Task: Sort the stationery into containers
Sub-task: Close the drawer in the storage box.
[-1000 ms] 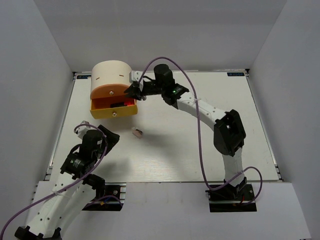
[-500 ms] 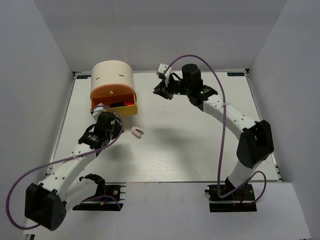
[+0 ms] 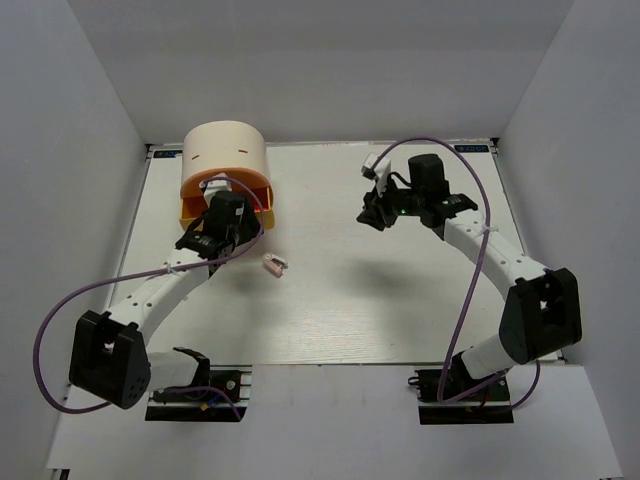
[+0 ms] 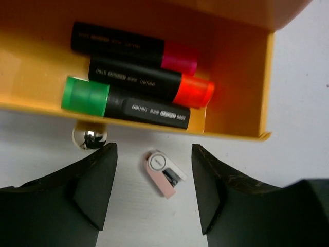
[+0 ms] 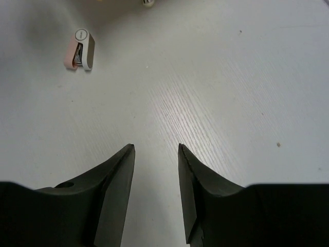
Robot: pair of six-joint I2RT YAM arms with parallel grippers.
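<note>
Top view first: the cream organiser (image 3: 224, 150) sits in the far-left corner of the table (image 3: 400, 310), and the left gripper (image 3: 228, 208) hangs right over its front. The pink-and-white clip (image 3: 274, 265) lies loose on the table just off the organiser, toward the near edge. The right gripper (image 3: 368, 215) floats mid-air out towards the far-right side, well away from everything. Left wrist view: the orange drawer (image 4: 241, 103) is pulled out with the pink-capped marker (image 4: 133, 49), orange-capped marker (image 4: 149, 82) and green-capped marker (image 4: 126, 105) lying side by side in it, a shiny knob (image 4: 89, 137) on its front, and the clip on the table just outside. The left fingers are spread wide with nothing in them, and the clip lines up in the gap between them. Looks to me like pushing the drawer shut is next. I'd bring the fingers against the drawer front, then push it straight in. Right wrist view: fingers apart, empty, bare table below, clip off toward its top-left. I can't spot the yellow sticks anywhere. Versus a second ago, the right gripper was up at the drawer and has swung off to the right, the left arm was folded back at the near-left corner and has reached out to the organiser, and the clip hasn't budged.
</note>
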